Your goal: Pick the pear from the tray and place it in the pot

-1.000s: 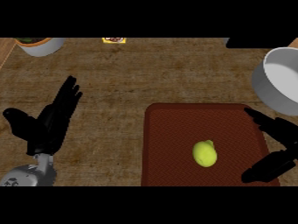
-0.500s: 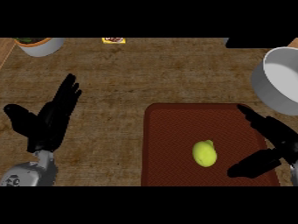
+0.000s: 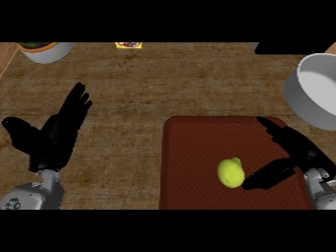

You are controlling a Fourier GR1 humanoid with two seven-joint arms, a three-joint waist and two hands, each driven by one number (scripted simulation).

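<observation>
A yellow-green pear (image 3: 231, 173) lies on the dark red tray (image 3: 199, 147), near the tray's middle. My right hand (image 3: 298, 152) hovers over the tray's right part, open, with its thumb stretched toward the pear and ending just short of it. Its fingers (image 3: 276, 129) point up and to the left. The grey pot (image 3: 329, 91) stands at the right edge, above the tray, with nothing inside that I can see. My left hand (image 3: 54, 135) rests open at the left, fingers up, far from the tray.
A grey bowl (image 3: 47, 50) with something green and brown in it stands at the top left. A small yellow item (image 3: 129, 45) lies at the counter's far edge. A dark object (image 3: 294, 47) shows at the top right.
My right hand has shifted left across the tray toward the pear, its thumb now close beside the fruit. The pear and my left hand have stayed where they were.
</observation>
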